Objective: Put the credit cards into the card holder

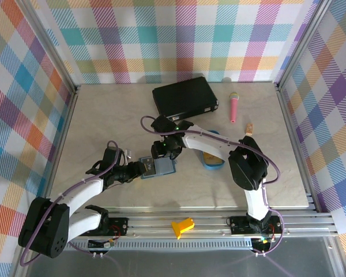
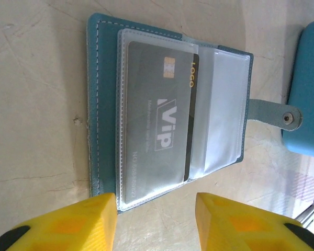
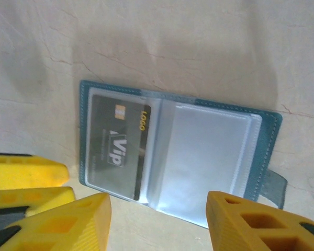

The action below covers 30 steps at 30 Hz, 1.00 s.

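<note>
The teal card holder lies open on the worktop, a grey VIP card in its clear sleeve, while the left gripper and right gripper hover over it, jaws parted, grasping nothing.

Left arm, right arm reach inward, wrists close; left fingers apart, right fingers apart, both empty.
</note>
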Motion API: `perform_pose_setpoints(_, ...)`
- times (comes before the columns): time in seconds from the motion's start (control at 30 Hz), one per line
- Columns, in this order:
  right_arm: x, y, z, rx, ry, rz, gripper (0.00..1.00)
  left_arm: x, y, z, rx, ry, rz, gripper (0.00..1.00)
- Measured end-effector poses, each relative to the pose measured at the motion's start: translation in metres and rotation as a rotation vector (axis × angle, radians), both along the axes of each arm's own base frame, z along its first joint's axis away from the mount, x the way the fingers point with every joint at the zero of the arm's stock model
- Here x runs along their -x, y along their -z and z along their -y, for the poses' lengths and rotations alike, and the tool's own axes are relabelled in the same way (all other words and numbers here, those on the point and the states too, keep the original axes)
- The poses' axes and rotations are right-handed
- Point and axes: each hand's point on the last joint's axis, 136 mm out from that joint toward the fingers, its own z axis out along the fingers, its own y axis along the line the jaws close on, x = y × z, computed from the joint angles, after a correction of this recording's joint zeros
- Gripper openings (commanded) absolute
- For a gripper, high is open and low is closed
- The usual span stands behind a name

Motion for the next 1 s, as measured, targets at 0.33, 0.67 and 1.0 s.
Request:
perform_pose_setpoints(0.33, 0.000, 0.031, 0.000, 0.064, -0.015, -0.047, 0.50, -0.005, -0.019, 0.001, 0.017, 0.002, 0.075, 0.57)
perform_pose_setpoints(0.67, -0.009, 0.017, 0.042, 0.144, 0.059, -0.006, 0.49, -0.007, -0.036, 0.009, 0.065, 0.036, 0.138, 0.57)
perform_pose_setpoints(1.0, -0.030, 0.016, 0.088, 0.204, 0.157, -0.008, 0.48, -0.008, -0.046, 0.022, 0.103, 0.078, 0.186, 0.57)
